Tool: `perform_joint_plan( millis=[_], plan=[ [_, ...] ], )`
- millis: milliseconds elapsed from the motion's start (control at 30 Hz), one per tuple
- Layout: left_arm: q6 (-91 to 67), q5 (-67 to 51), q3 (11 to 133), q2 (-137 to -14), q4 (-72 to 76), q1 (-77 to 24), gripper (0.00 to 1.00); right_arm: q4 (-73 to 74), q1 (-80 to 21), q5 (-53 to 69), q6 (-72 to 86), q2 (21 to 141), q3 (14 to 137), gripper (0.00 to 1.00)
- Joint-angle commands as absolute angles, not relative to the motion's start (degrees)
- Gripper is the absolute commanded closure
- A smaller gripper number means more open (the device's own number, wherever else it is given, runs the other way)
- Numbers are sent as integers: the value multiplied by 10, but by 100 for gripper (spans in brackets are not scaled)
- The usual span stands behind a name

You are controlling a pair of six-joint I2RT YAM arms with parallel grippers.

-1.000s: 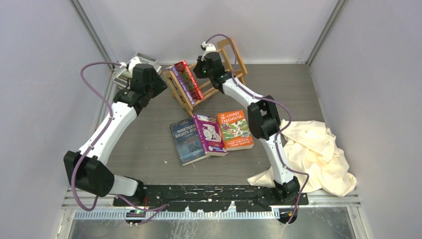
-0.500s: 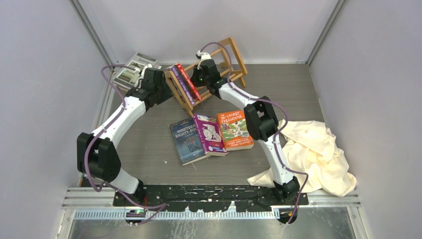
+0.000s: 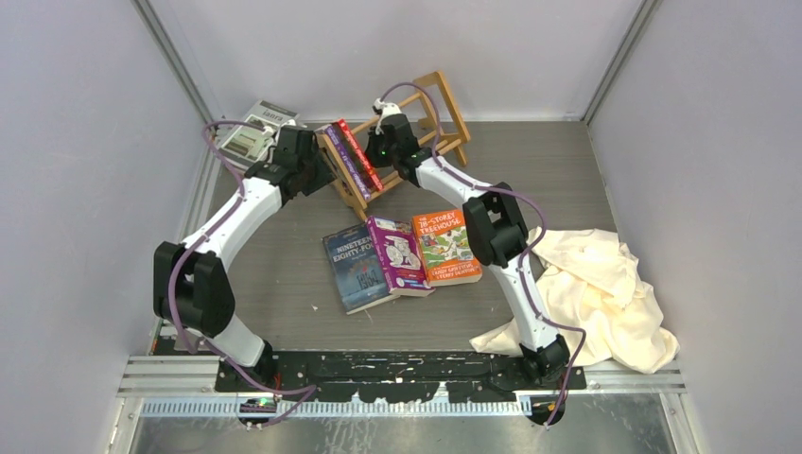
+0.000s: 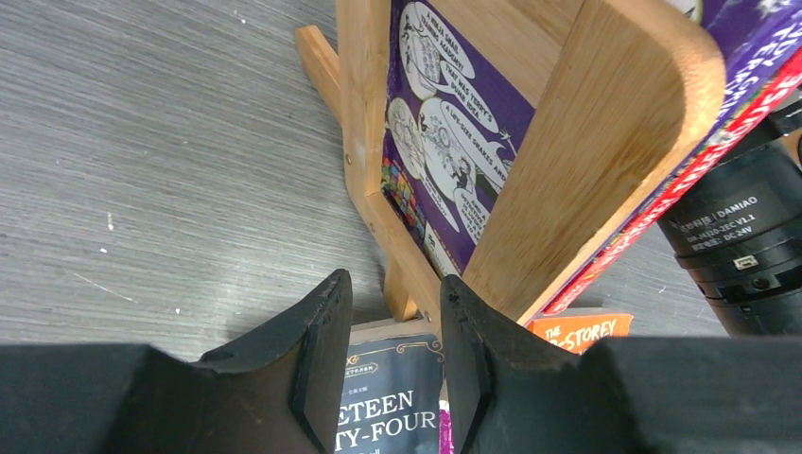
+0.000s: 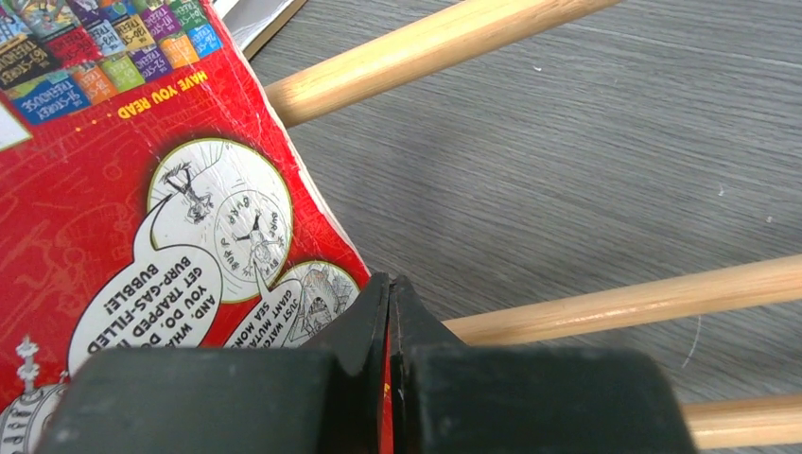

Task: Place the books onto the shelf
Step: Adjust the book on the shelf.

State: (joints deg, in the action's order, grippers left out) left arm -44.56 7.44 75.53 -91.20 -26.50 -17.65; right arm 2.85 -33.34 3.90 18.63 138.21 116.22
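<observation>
The grey table [image 3: 284, 284] carries one cream cloth [image 3: 596, 284] at the right. One light-wood shelf [image 3: 453, 102] stands skewed at the rear centre. There are seven books. A purple book [image 3: 348, 165] and a red book [image 3: 362, 156] lean in the shelf's left end. A blue book [image 3: 357, 268], a pink-purple book [image 3: 399, 255] and an orange book [image 3: 446, 246] lie flat mid-table. A grey-and-white pair [image 3: 253, 130] lies rear left.

The left wrist view shows the left gripper [image 4: 388, 293], its jaws a narrow gap apart below the shelf's end frame. The right wrist view shows the right gripper [image 5: 388, 284], its jaws pressed together against the red cover's cartoon bubbles.
</observation>
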Motion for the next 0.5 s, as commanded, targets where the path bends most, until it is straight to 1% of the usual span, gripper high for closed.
perform_joint_plan(
  millis=[0,467],
  plan=[
    [-439,61,785,-914,-234,-175,60,34,-347,62,188,1388,1203,94],
    [-425,38,801,-925,-233,-175,60,38,-352,171,201,1367,1180,94]
  ],
)
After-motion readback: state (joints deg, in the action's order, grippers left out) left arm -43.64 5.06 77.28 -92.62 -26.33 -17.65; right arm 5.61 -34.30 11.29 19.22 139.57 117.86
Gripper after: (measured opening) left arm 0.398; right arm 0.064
